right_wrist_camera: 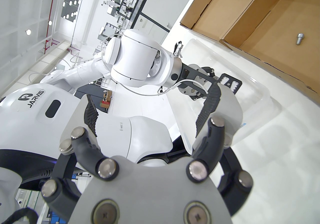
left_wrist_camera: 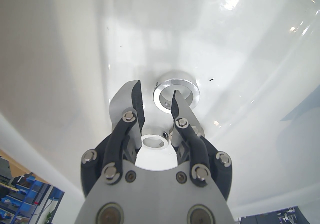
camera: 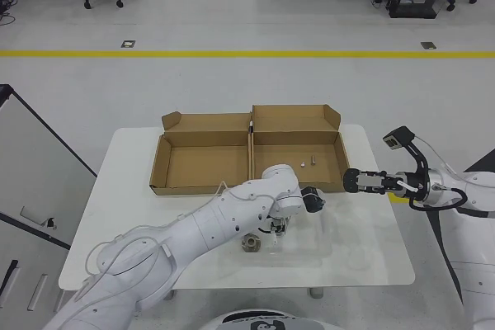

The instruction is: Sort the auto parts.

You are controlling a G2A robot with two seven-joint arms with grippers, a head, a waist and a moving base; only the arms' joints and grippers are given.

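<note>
A silver metal ring [left_wrist_camera: 193, 89] lies on the floor of a clear plastic tray [camera: 313, 247]. My left gripper [left_wrist_camera: 156, 88] stands over it, open, with one finger [left_wrist_camera: 176, 107] down inside the ring's hole and the other outside its wall. A second, smaller ring [left_wrist_camera: 155, 141] lies just behind, under the gripper's base. In the top view the left gripper [camera: 278, 228] points down into the tray beside a dark part [camera: 250, 242]. My right gripper [camera: 347, 180] hangs open and empty by the right box's front corner, also seen as the right gripper [right_wrist_camera: 152, 102].
Two open cardboard boxes stand side by side at the table's back: the left box [camera: 158, 161] and the right box [camera: 341, 153], which holds a bolt [right_wrist_camera: 299, 38] and another small bolt [camera: 301, 163]. The table [camera: 124, 214] is bare on the left.
</note>
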